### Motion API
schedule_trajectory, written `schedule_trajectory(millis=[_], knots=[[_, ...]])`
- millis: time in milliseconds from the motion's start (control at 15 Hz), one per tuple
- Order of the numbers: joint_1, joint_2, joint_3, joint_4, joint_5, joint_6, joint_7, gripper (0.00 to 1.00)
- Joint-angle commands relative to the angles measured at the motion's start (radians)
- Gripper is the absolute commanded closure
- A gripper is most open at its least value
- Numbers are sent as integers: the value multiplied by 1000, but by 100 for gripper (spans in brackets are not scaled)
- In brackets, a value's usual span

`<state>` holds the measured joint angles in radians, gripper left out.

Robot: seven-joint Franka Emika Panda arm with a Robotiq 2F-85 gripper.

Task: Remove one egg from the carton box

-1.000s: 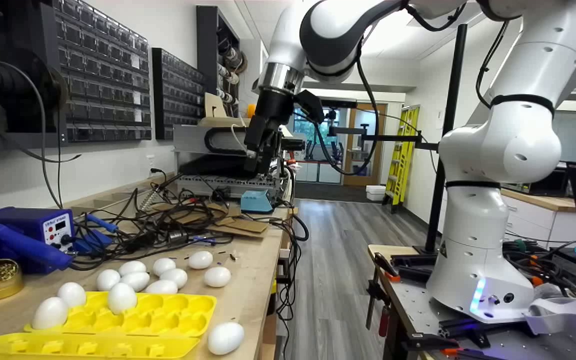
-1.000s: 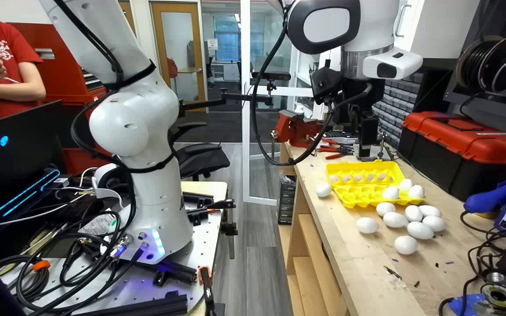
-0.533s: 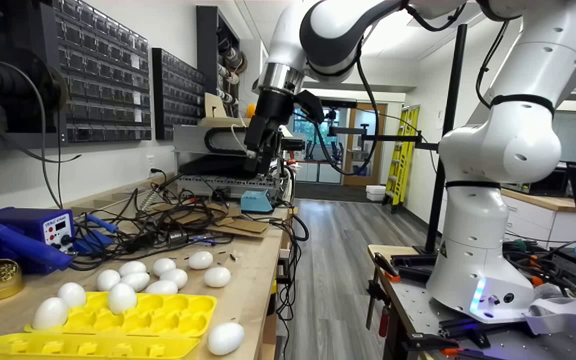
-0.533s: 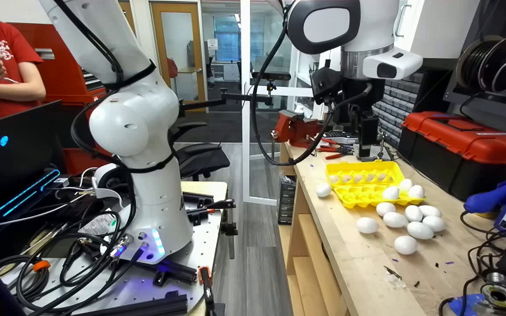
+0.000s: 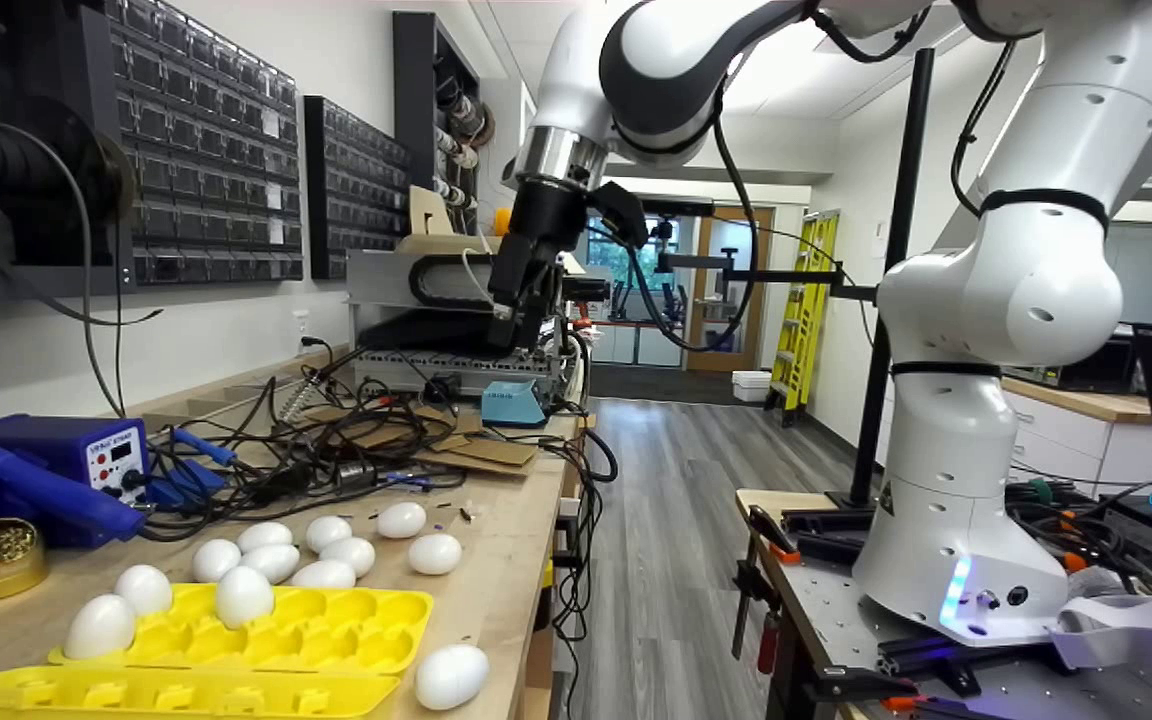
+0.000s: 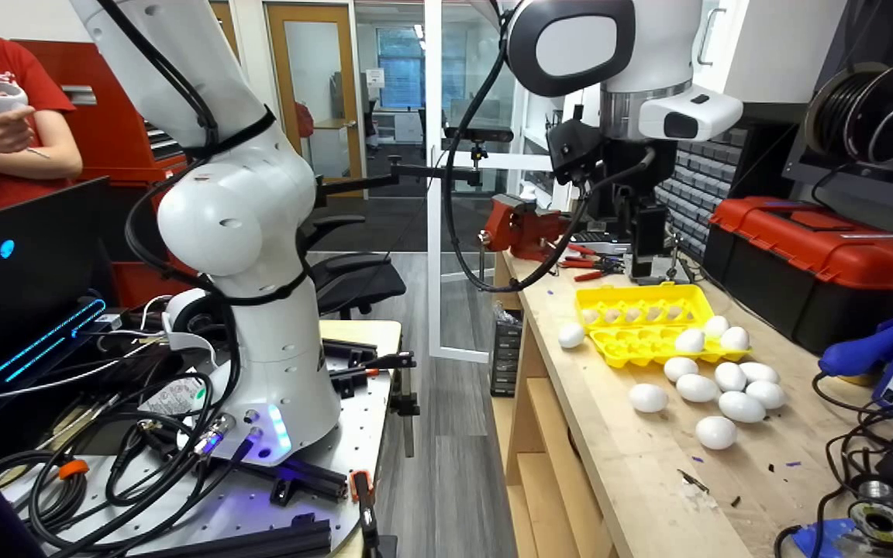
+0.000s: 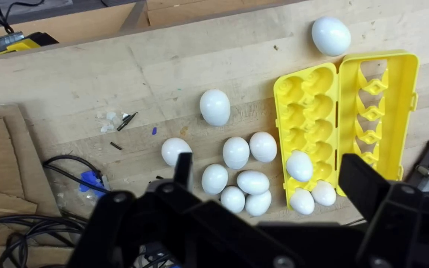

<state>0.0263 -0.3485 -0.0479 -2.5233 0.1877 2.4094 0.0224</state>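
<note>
The carton box is a bright yellow egg tray with its lid open, seen in both exterior views (image 5: 356, 630) (image 6: 625, 349) and the wrist view (image 7: 397, 123). Three white eggs sit at one end of it: a single egg (image 7: 299, 166) one row in, and two in the end row (image 7: 302, 201) (image 7: 323, 192). The other cups hold no eggs. Several loose white eggs (image 7: 215, 107) lie on the table beside it. My gripper (image 7: 268, 162) is open and empty, high above the table; it also shows in both exterior views (image 5: 514, 325) (image 6: 648, 260).
A lone egg (image 7: 331, 36) lies by the carton near the table edge. A red and black toolbox (image 6: 826, 256), a blue soldering station (image 5: 66, 480) and tangled black cables (image 5: 336, 440) are on the bench. A red vise (image 6: 524, 225) stands at its end.
The arm has shifted only very slightly. The person in red has moved the hand holding a white controller. The eggs and carton have not moved.
</note>
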Motion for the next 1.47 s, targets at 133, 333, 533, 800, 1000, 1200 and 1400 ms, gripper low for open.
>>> schedule_trajectory(millis=[133,333,533,800,1000,1200,1400], knots=[[9,74,39,34,-11,46,-2,0],[17,132,69,66,-26,90,1,0],[23,211,92,116,-54,144,2,0],[25,342,118,209,-122,201,14,0],[33,429,125,282,-170,210,19,0],[46,492,125,339,-198,213,19,0],[45,487,125,325,-176,201,0,0]])
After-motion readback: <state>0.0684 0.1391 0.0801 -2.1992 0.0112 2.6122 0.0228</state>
